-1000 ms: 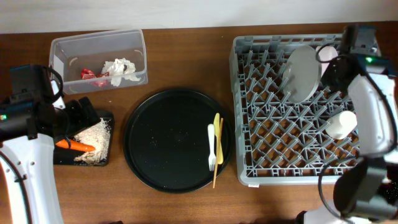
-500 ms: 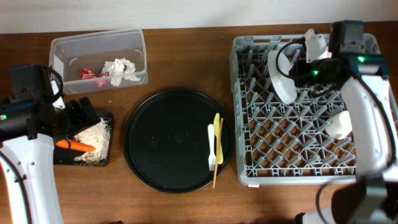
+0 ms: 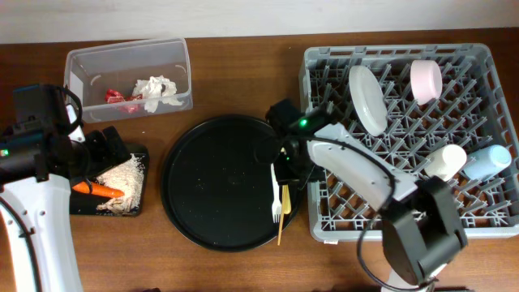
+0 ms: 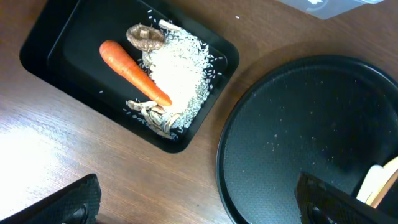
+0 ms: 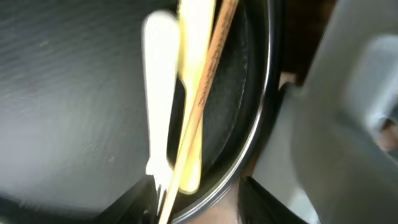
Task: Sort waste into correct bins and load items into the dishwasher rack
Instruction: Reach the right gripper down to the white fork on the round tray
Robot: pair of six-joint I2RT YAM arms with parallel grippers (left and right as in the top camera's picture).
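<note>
— Where do we find the right arm point(image 3: 357, 170)?
— It reaches from the lower right of our overhead view across the rack's point(image 3: 324, 212) front left corner, with the wrist over the right rim of the round tray point(image 3: 219, 182). The right gripper point(image 5: 193, 202) points down at the fork point(image 3: 276, 193), yellow utensil and chopstick point(image 3: 284, 195), which lie side by side, touching, on that tray. Its fingers point(image 5: 134, 200) stand apart on either side of them and grip nothing, though our wrist view is blurred.
— And the left?
— The left gripper point(image 4: 196, 193) hangs above the table point(image 4: 74, 149), between the small black tray point(image 4: 56, 43) and the round one, fingers spread wide and empty. In the small tray we see the carrot point(image 4: 134, 71), the rice point(image 4: 180, 65) and a brown scrap point(image 4: 146, 36).
— The rest?
— In the rack, the dish point(image 3: 366, 99) stands on edge near the pink cup point(image 3: 426, 79). The white cup point(image 3: 446, 162) and blue cup point(image 3: 486, 158) sit at the right. The tub point(image 3: 81, 65) holds tissues point(image 3: 156, 89) and a red wrapper point(image 3: 113, 96).
</note>
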